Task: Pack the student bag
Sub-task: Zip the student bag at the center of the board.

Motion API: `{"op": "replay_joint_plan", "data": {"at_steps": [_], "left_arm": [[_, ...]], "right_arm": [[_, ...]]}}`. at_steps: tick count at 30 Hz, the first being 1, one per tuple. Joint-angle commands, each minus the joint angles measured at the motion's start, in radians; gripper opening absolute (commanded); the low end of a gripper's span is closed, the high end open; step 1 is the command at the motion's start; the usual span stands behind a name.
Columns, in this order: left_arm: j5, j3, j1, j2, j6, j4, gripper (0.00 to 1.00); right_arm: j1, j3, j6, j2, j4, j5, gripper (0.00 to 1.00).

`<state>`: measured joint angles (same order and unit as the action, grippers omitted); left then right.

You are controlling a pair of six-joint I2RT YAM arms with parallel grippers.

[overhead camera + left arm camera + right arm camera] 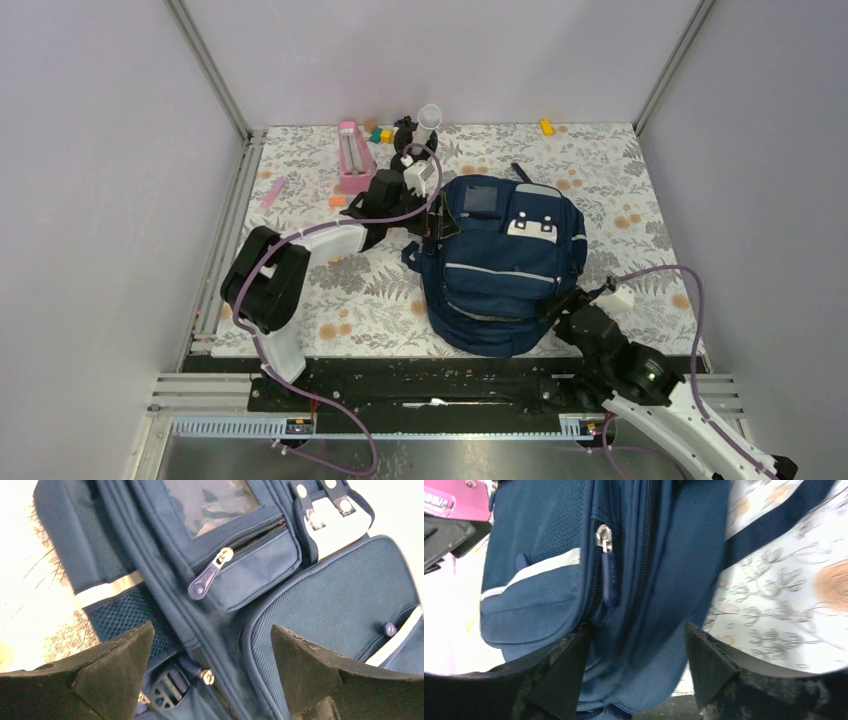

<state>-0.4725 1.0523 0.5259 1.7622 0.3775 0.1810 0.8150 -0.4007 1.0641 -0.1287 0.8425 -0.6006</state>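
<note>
While the student bag [500, 265] lies front up on the floral table [640, 190], the left tool [212, 630] is held over its upper corner, fingers spread wide and nothing gripped. A small front pocket [260, 570] and its zipper pull [205, 582] are seen just ahead of the fingers. The right tool [637, 630] is likewise spread wide and empty at the bag's lower side edge, with a second zipper pull [608, 580] just beyond it. What the bag's compartments hold cannot be seen.
</note>
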Motion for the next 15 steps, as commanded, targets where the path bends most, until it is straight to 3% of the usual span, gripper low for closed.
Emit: {"op": "replay_joint_plan", "data": {"at_steps": [1, 3, 9, 15], "left_arm": [[0.023, 0.065, 0.025, 0.047, 0.029, 0.025, 0.91], [0.055, 0.042, 0.032, 0.038, 0.014, 0.019, 0.91], [0.099, -0.105, 0.043, -0.033, 0.031, 0.087, 0.91], [0.151, -0.281, 0.141, -0.122, 0.131, 0.246, 0.91]], "right_arm": [[-0.005, 0.132, 0.064, -0.018, -0.254, 0.083, 0.64], [-0.005, 0.160, 0.082, -0.033, -0.282, 0.052, 0.46], [-0.015, 0.153, -0.056, -0.192, -0.427, -0.097, 0.10], [-0.129, 0.099, -0.194, -0.440, -0.620, -0.014, 0.01]]}}
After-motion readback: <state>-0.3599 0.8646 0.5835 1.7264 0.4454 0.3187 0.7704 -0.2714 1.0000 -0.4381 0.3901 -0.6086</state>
